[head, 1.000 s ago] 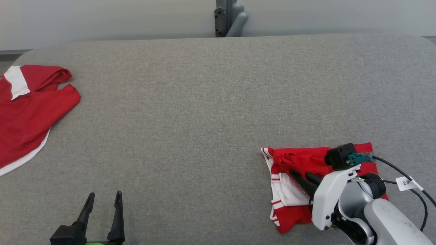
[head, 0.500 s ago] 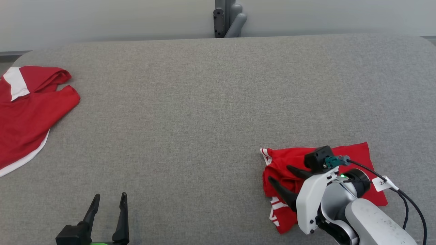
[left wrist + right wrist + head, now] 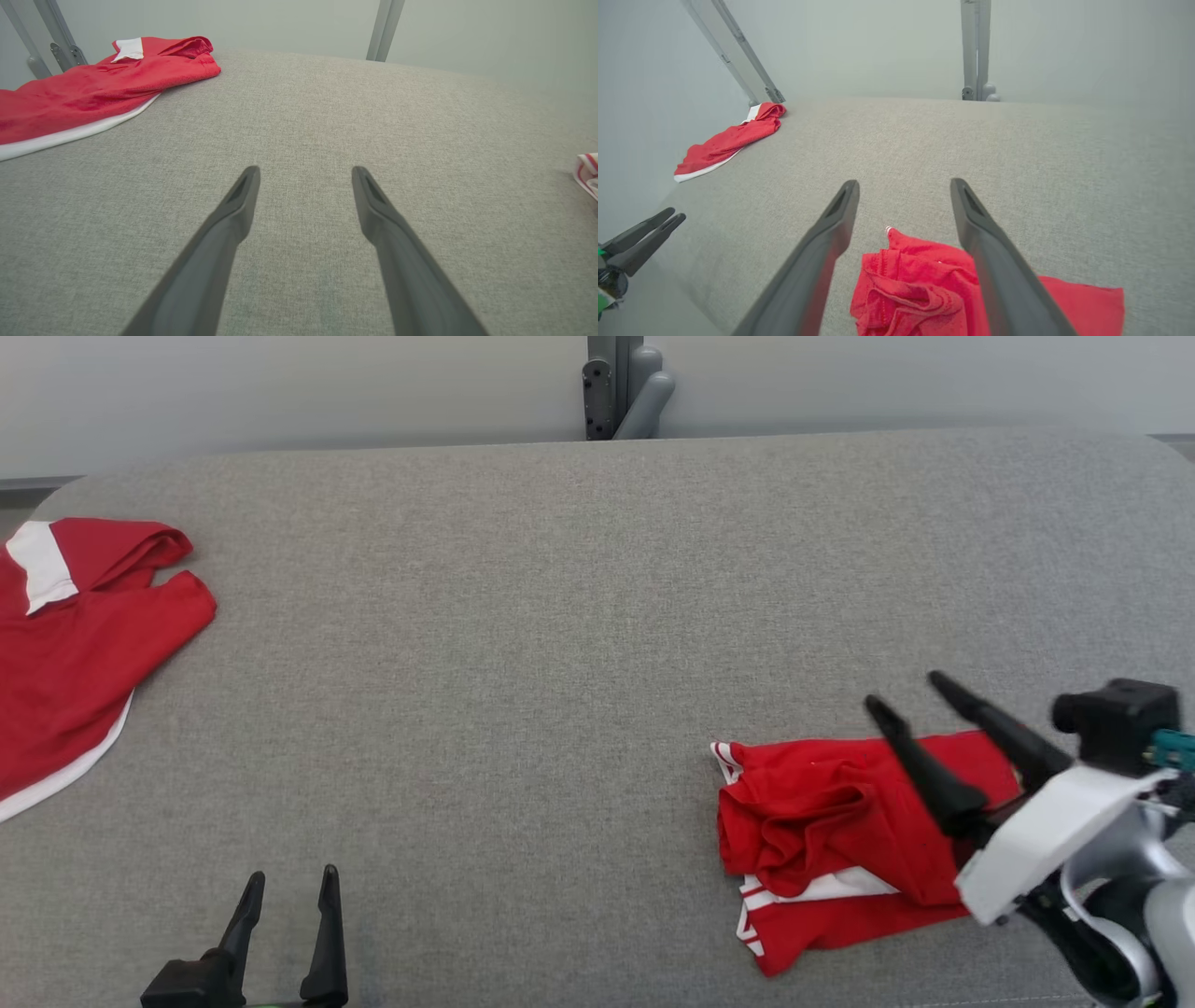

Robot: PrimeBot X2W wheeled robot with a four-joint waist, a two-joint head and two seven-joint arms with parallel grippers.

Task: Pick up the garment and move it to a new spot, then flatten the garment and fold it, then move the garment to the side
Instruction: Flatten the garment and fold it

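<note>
Grippers first, at the near edge. Left gripper (image 3: 291,875) sits low at the near left, fingers spread apart and pointing away over the table (image 3: 560,616), nothing between them. Right gripper (image 3: 905,690) is at the near right with a white wrist housing behind it; fingers spread wide, nothing held. In the head view its fingers point up and left across the right part of the garment (image 3: 822,821). Contact with the fabric cannot be told there. The right wrist view shows red fabric below and between the fingers, none of it pinched.

Garment: red with white stripes, lying on the table at the near right, folded into a rough rectangle. Left half bunched and wrinkled, right half flatter. A white striped band shows along the near-left edge.

Table: grey woven covering, matte, flat, rounded far corners.

Cloth (image 3: 84,644): a second red piece with white trim, spread loosely at the far left, running off the left edge of the head view, well apart from the garment.

Far side: grey post (image 3: 621,387) stands just behind the middle of the table's far edge, against a plain pale wall (image 3: 280,383). Right wrist view shows a slanted grey strut (image 3: 730,51) behind the far left corner, near the cloth.
</note>
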